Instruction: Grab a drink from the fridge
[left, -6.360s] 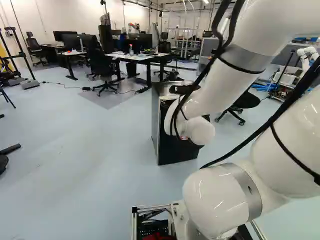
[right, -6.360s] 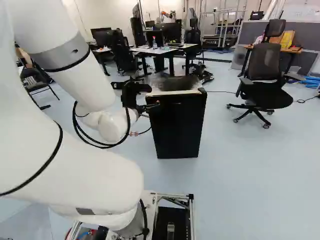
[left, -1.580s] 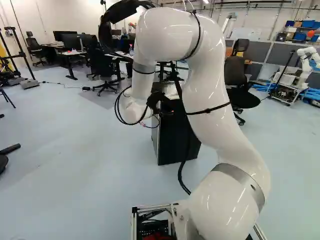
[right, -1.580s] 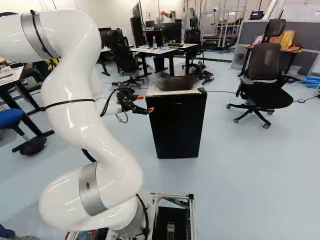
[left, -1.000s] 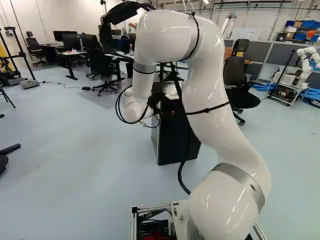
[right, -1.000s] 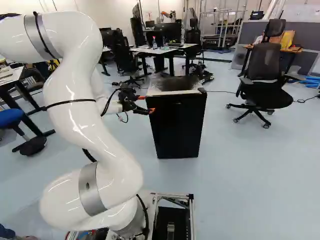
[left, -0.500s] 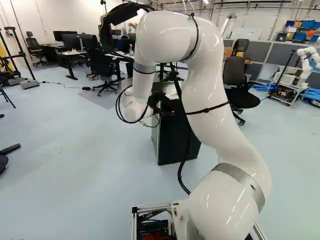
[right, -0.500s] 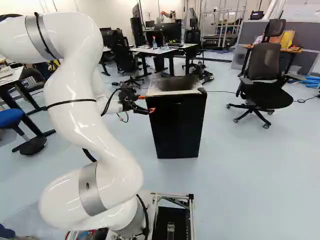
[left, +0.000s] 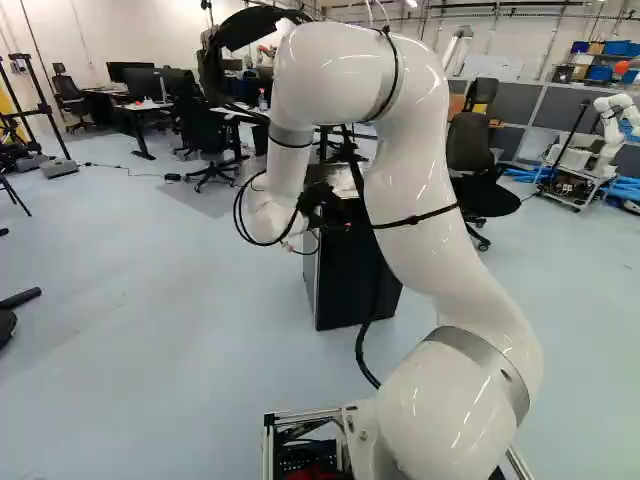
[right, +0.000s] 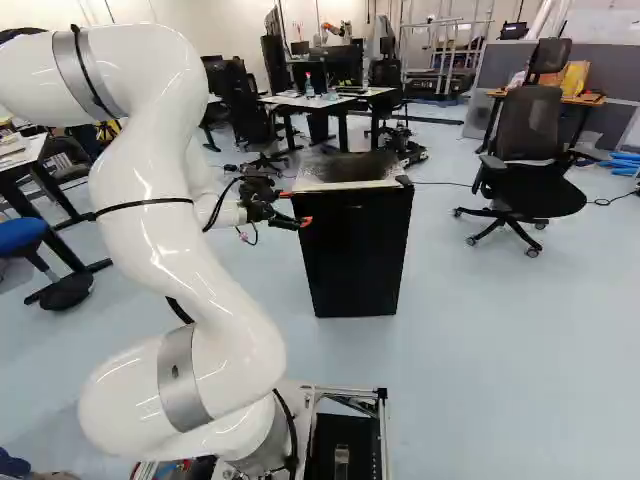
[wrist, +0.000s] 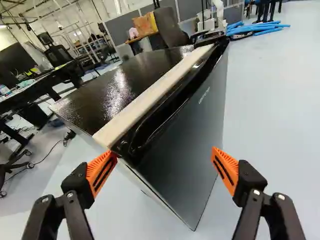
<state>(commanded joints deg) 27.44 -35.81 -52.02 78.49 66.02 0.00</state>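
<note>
Fridge (right: 355, 250) stands upright on the floor (right: 500, 350), ahead of the arm (right: 175, 260), its door (wrist: 182, 150) closed. The jaws are spread wide, gripping nothing, one orange pad (wrist: 101, 171) by a top front corner; whether it touches, I cannot tell.

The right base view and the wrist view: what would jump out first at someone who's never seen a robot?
First, the big white arm, curving up the left side of the right base view. Then the black mini fridge in the middle, beside the arm's open gripper, whose bright orange pads stand out in the wrist view.
</note>
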